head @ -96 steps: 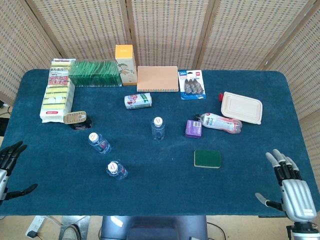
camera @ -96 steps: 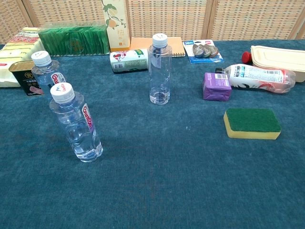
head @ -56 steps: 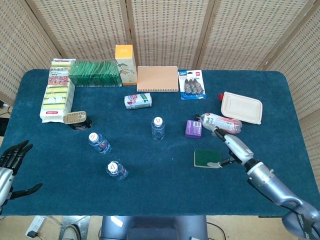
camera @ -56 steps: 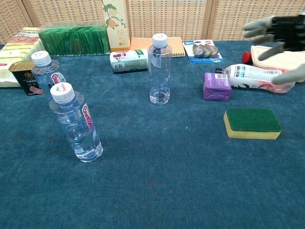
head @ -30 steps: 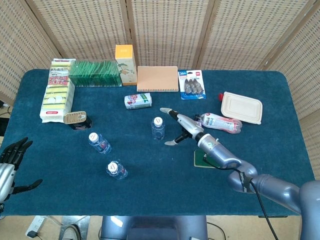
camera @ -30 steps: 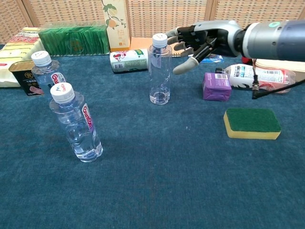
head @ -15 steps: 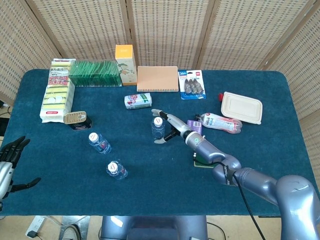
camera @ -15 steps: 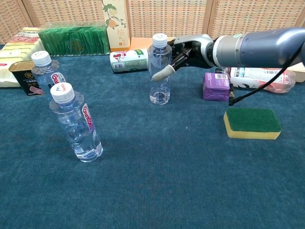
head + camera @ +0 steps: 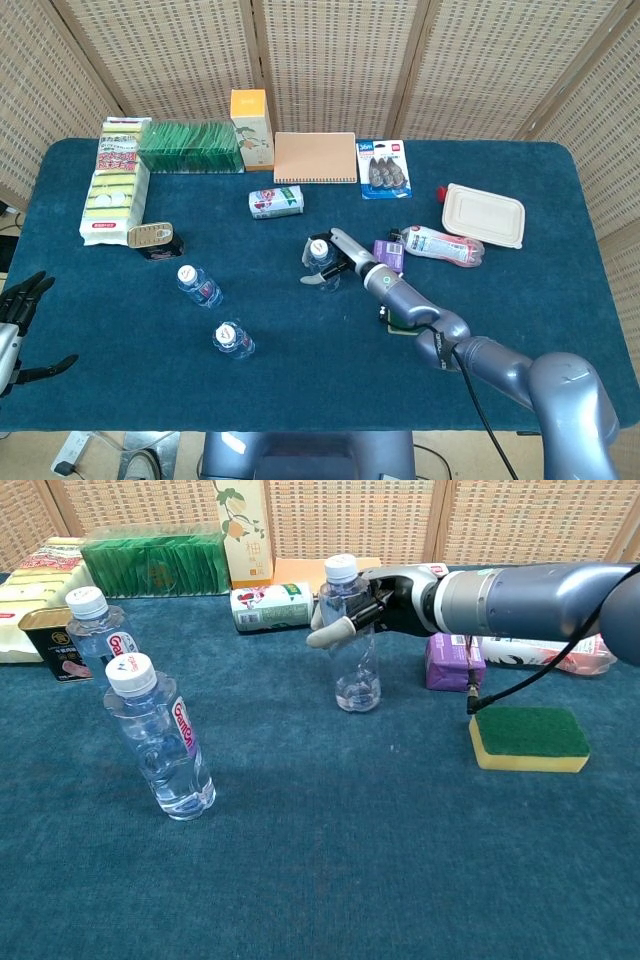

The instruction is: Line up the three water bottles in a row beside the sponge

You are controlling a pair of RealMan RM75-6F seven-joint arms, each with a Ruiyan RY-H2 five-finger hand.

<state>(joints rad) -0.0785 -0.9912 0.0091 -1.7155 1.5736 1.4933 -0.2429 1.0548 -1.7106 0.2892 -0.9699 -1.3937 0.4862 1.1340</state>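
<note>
Chest view: right hand (image 9: 372, 605) apparently grips tilted water bottle (image 9: 352, 645).

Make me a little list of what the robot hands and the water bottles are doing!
right hand: grips the unlabelled clear plastic bottle, which is tilted
left hand: empty, fingers apart, at table's left edge
two labelled clear plastic bottles: upright, untouched
green-and-yellow sponge: flat on the blue cloth table, no bottle beside it yet
</note>
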